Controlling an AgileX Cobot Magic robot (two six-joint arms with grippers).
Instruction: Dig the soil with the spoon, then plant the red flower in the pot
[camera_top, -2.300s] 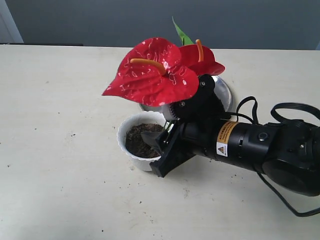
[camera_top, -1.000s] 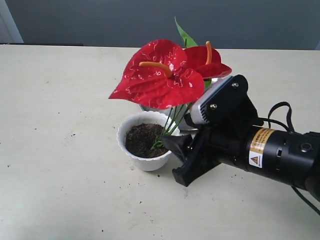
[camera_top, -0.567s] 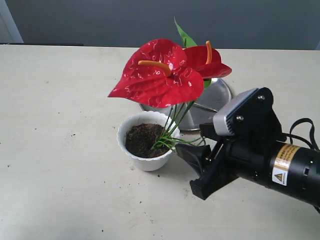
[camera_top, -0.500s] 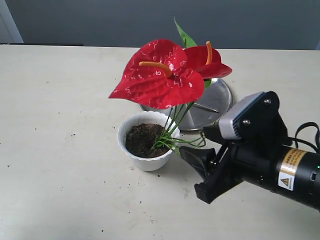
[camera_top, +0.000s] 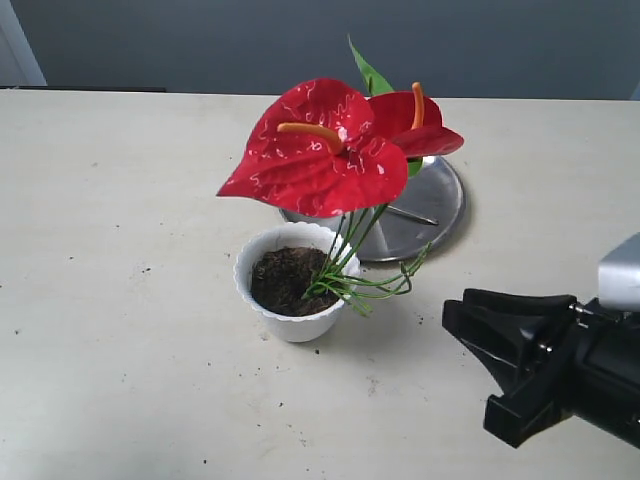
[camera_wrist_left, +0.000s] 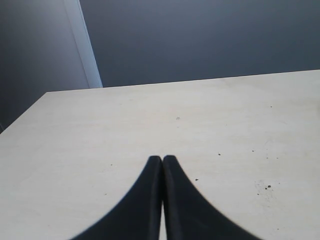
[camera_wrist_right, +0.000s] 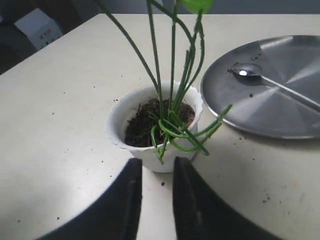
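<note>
In the exterior view the red flower (camera_top: 318, 148) hides the far-left rim of the steel plate (camera_top: 430, 205) and all but a sliver of the spoon (camera_top: 412, 215). The right claw (camera_top: 505, 365) is cut off behind its 2 fingers by the frame edge. In the right wrist view both blooms lie beyond the frame, and a few stem ends stick out over the rim of the pot (camera_wrist_right: 120, 131).

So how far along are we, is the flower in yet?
Looks done: the flower stands with its stems in the soil of the pot, a few stem ends curling over the rim. The spoon lies on the steel plate, so digging seems finished. In hand: nothing; the right gripper sits open, clear of the pot, the left gripper shut elsewhere. Nothing obvious is left.
</note>
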